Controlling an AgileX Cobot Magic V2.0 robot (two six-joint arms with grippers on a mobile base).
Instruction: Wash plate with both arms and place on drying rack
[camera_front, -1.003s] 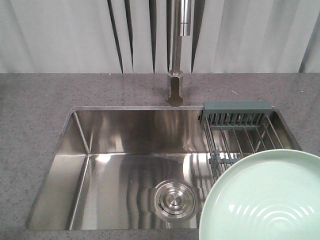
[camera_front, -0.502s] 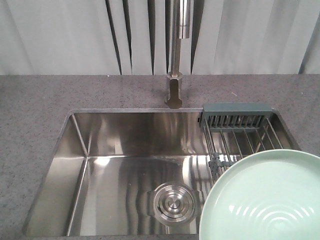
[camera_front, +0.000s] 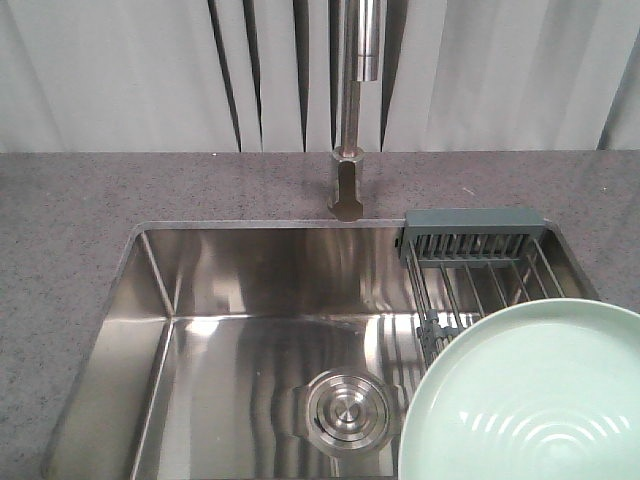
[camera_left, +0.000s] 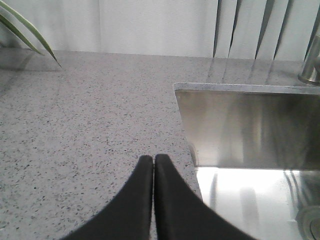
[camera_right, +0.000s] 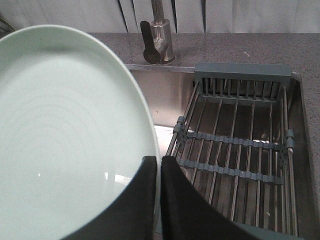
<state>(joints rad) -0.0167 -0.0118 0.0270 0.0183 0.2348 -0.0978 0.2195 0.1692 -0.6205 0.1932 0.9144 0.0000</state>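
Observation:
The pale mint-green plate (camera_front: 525, 395) fills the front view's lower right, over the sink's right side. In the right wrist view the plate (camera_right: 65, 130) takes up the left half, and my right gripper (camera_right: 159, 161) is shut on its rim, one finger on each face. The drying rack (camera_right: 235, 140) of steel rods with grey-teal bars lies just right of the plate; in the front view the drying rack (camera_front: 475, 250) spans the sink's right end. My left gripper (camera_left: 153, 159) is shut on nothing, hovering over the counter beside the sink's left edge. Neither arm shows in the front view.
The steel sink (camera_front: 250, 300) has a round drain (camera_front: 345, 410) in its floor. A tall faucet (camera_front: 350, 120) rises behind it at centre. Grey speckled counter (camera_left: 85, 125) surrounds the sink. A plant leaf (camera_left: 27, 30) pokes in at the left wrist view's upper left.
The front view has shifted slightly: sink and faucet sit a little lower and to the left in frame. The plate stays in the same lower-right spot.

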